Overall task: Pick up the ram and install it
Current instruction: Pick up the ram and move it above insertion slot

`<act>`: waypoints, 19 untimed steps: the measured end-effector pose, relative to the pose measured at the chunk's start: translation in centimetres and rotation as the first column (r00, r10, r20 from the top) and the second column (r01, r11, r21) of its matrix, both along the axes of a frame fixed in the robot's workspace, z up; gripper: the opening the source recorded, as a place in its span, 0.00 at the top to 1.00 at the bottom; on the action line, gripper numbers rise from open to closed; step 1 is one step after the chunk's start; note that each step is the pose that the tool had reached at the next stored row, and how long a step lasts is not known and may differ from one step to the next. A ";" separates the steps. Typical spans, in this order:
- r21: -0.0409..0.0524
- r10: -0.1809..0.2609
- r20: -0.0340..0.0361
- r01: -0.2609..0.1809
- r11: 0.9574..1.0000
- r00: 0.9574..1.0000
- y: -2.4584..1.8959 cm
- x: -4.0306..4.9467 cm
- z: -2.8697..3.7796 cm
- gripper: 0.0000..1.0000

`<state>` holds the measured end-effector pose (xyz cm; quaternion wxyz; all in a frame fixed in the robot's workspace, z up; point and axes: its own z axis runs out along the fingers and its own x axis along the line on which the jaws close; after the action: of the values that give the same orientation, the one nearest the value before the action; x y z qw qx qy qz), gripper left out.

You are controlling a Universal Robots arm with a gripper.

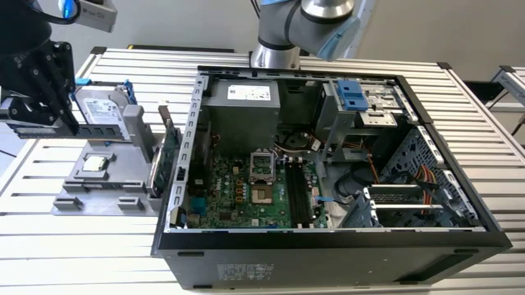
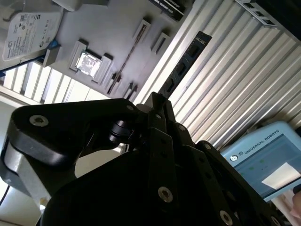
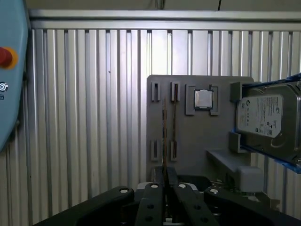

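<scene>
Black links of the claw (image 3: 165,175) are sitting closest to the lens in both wrist views; its fingers are pressing closed on the ram (image 3: 164,141), which is showing in the first wrist view as a thin edge-on line running out from between the fingertips. In the second wrist view the ram (image 2: 183,63) is appearing as a long dark stick reaching away from the claw (image 2: 159,101) over the ribbed metal bench (image 2: 235,70).

In the exterior view the claw (image 1: 51,123) is hanging in the upper left of the frame; the ram (image 1: 41,130) is lying level in its grip, raised off the bench (image 1: 98,246) and near the left edge of the grey holder (image 1: 98,200). Whether it is directly over the holder I cannot tell.

On the holder a hard drive (image 1: 105,110) is leaning in a blue-clipped frame; a processor (image 1: 96,163) is lying flat near the middle; a green card (image 1: 168,157) is standing on edge at the side nearest the computer case (image 1: 328,246). That open case is occupying the centre and right of the frame; the black slots (image 1: 297,196) on its board are well apart from the ram.
</scene>
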<state>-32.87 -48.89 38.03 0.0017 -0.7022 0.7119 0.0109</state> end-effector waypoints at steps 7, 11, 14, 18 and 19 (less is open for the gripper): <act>0.000 0.000 0.000 0.000 1.000 1.000 0.00 0.50 0.20 1.00; 0.000 0.000 0.000 0.000 1.000 1.000 0.00 1.06 0.21 1.00; 0.000 0.000 0.000 0.000 1.000 1.000 0.00 1.46 0.21 1.00; -0.001 0.000 -0.001 0.000 1.000 1.000 0.01 2.11 0.21 1.00; -0.001 0.000 -0.001 0.000 1.000 1.000 0.01 2.29 0.21 1.00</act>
<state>-30.58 -48.88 38.24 0.0011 -0.7022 0.7119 0.0110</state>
